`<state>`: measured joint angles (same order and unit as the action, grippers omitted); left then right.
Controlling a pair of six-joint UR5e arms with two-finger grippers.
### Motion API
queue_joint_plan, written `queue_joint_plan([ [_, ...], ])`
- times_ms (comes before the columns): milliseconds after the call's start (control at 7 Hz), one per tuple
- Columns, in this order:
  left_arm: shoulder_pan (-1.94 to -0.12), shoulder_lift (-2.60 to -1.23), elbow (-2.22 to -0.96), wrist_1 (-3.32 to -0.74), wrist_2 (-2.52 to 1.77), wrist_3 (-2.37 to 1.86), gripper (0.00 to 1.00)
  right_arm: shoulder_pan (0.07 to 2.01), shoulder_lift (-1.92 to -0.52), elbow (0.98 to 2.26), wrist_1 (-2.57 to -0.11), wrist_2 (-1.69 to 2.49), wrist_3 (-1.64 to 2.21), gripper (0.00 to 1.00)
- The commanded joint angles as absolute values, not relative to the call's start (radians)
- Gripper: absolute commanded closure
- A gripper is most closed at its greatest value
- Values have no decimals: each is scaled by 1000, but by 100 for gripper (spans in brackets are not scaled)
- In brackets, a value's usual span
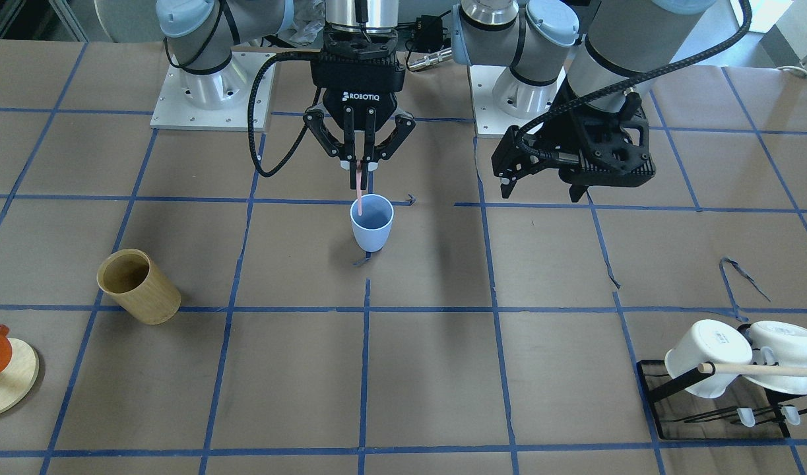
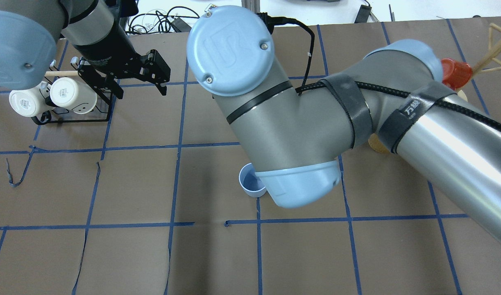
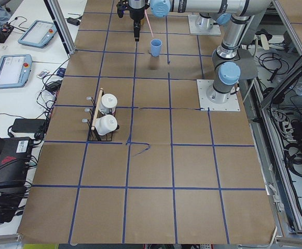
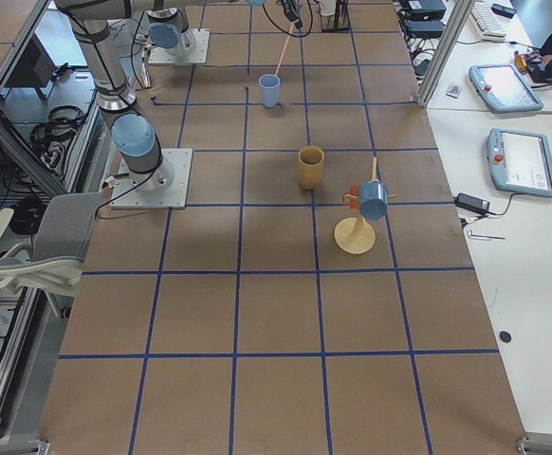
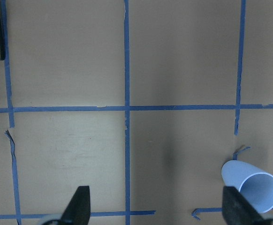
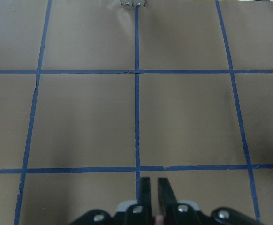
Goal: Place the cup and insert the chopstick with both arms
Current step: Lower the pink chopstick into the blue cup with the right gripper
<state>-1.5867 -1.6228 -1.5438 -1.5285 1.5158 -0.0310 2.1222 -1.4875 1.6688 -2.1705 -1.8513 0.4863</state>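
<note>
The light blue cup (image 1: 372, 222) stands upright near the table's middle; it also shows in the overhead view (image 2: 250, 184) and the left wrist view (image 5: 251, 187). My right gripper (image 1: 360, 165) hangs just above the cup, shut on the thin pink chopstick (image 1: 358, 191). The stick points down and its lower end is still above the cup's rim. In the right wrist view the fingers (image 6: 146, 187) are nearly together. My left gripper (image 1: 503, 186) is open and empty, in the air beside the cup, apart from it.
A tan wooden cylinder (image 1: 139, 285) stands on my right side. A round wooden stand (image 1: 7, 382) carries an orange cup. A black rack (image 1: 667, 412) with white mugs (image 1: 707, 359) and a pale wooden rod (image 1: 766, 371) sits on my left side.
</note>
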Motion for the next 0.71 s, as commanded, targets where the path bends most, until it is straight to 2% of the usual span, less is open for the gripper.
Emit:
queue_joint_plan([
  [0,-1589,-1621,-1552,-1528,1517,-35,0,2134,-1483,1680,-2171,-1845,492,100],
  [571,-1588,-1620,-1551,-1526,1525,-32,0,2158,-1477,1727,-2174,-1841,494,100],
])
